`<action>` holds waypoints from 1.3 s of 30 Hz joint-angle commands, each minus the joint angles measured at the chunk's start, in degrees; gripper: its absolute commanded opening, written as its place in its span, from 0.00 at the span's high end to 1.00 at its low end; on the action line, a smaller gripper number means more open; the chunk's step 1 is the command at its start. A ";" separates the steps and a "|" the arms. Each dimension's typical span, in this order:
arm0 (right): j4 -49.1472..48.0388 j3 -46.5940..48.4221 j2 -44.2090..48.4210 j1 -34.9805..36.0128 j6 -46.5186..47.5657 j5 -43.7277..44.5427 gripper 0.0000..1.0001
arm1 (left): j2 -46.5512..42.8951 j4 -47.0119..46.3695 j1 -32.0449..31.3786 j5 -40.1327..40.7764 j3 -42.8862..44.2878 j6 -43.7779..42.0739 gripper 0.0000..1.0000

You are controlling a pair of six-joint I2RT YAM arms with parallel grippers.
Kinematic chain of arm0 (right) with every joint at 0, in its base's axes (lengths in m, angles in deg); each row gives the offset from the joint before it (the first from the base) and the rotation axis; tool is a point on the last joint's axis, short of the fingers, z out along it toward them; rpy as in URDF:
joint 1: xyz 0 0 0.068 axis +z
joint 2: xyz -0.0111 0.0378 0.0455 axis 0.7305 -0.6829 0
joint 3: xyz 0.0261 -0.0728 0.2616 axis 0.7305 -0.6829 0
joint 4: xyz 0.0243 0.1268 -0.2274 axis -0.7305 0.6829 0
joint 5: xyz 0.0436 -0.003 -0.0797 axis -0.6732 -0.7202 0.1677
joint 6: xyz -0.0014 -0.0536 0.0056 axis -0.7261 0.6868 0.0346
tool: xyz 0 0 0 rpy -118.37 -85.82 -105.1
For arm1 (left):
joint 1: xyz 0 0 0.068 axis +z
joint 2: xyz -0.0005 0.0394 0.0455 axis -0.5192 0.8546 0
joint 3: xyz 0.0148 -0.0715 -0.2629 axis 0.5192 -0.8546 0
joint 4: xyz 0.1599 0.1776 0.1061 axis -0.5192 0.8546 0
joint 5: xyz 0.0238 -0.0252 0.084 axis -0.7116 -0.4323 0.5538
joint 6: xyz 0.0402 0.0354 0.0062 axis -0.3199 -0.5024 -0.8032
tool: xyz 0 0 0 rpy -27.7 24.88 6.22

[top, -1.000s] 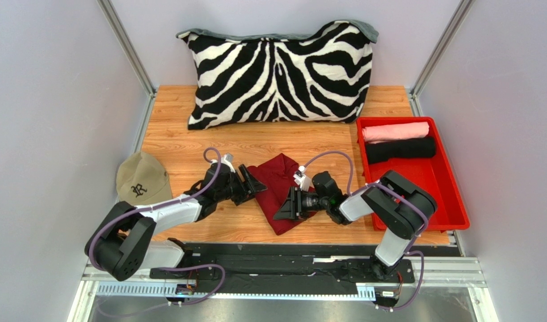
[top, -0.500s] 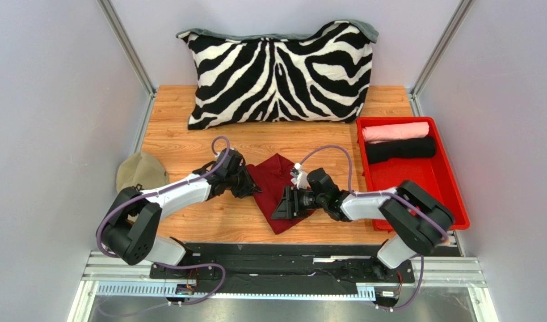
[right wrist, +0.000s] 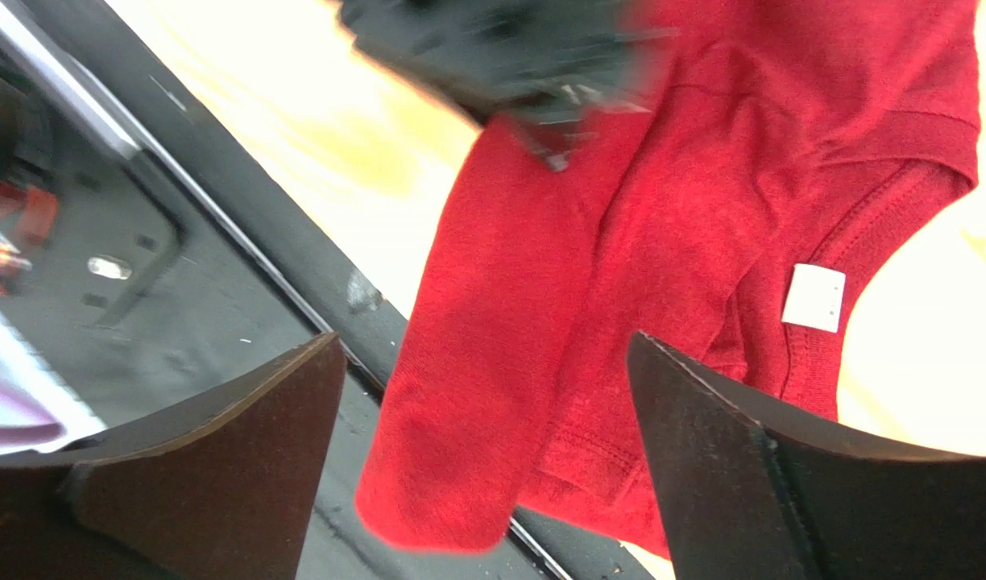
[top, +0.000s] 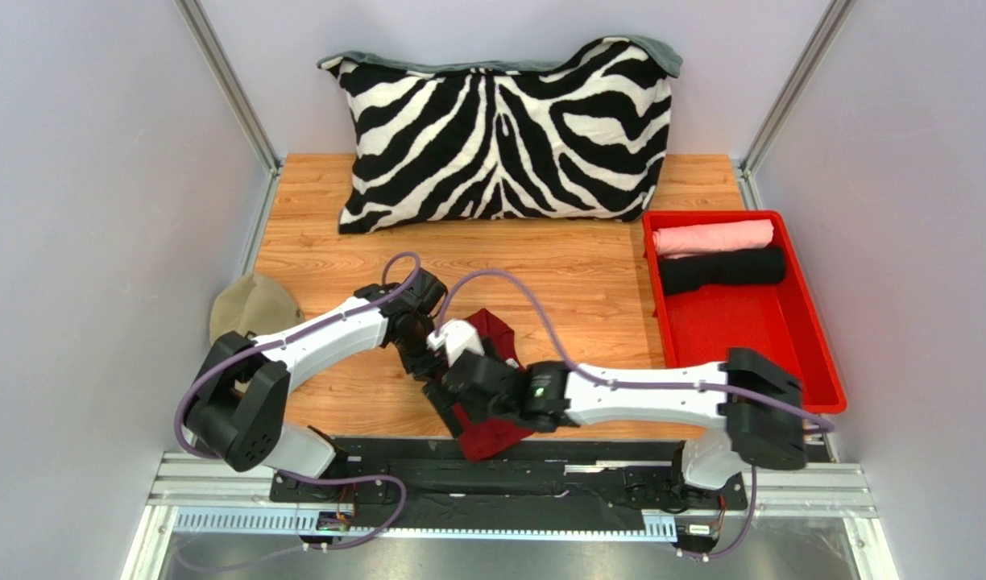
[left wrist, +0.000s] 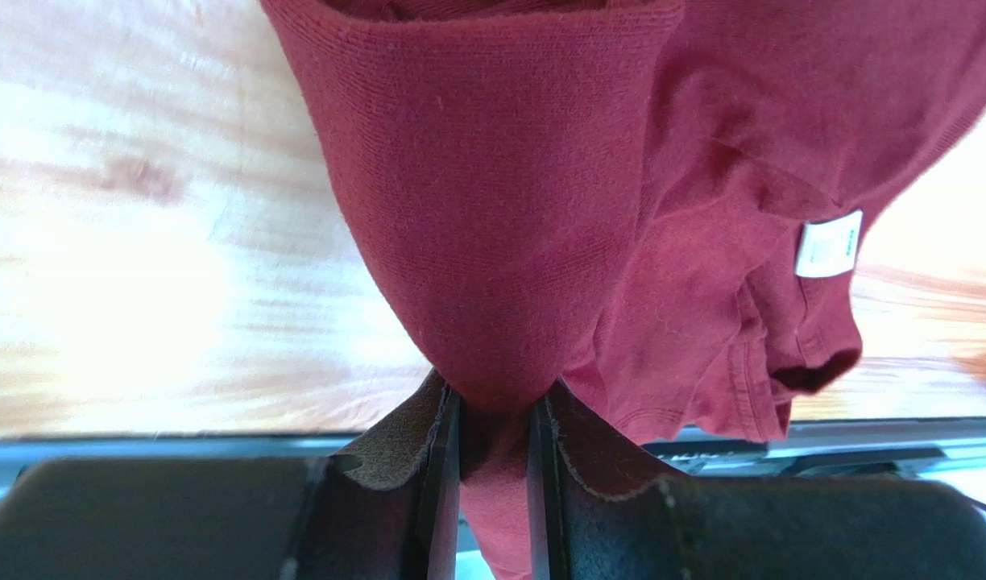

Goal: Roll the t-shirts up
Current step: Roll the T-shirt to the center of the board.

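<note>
The maroon t-shirt (top: 492,329) lies crumpled at the table's near middle, one end hanging over the near edge. My left gripper (top: 428,338) is shut on a bunched fold of the shirt (left wrist: 498,242), and the shirt's white neck label (left wrist: 828,245) shows to the right. My right gripper (top: 456,389) is open, its jaws wide apart above the hanging end of the shirt (right wrist: 510,363); the label (right wrist: 815,299) shows there too. A rolled pink t-shirt (top: 712,236) and a rolled black t-shirt (top: 722,268) lie in the red tray.
The red plastic tray (top: 752,332) sits at the right. A zebra-striped pillow (top: 504,133) stands at the back. A tan cap (top: 246,308) lies at the left edge, partly under the left arm. The black base rail (right wrist: 220,302) runs below the table's near edge.
My right arm has swung left and toward the near edge. The maroon shirt has been pulled nearer, one end now over the edge. My left gripper has moved in and holds a fold.
</note>
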 commanded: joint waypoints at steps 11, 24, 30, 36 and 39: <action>16.04 13.31 -16.90 11.13 -1.70 20.05 0.49 | 2.77 9.22 -2.28 2.00 4.49 1.41 0.78; 6.99 0.84 -4.18 6.49 -7.58 8.81 0.19 | 3.04 7.38 -2.37 1.39 5.54 -0.44 0.78; 6.63 -7.52 7.17 -4.85 -9.96 5.98 0.16 | 3.30 5.44 -2.28 0.86 5.19 -1.14 0.78; 8.84 -13.84 12.27 -8.82 -13.39 5.37 0.11 | 3.48 4.91 -2.37 0.86 5.54 -1.67 0.78; 7.78 -16.21 13.94 -8.82 -14.71 3.79 0.09 | 3.83 4.47 -2.28 0.51 5.37 -1.67 0.79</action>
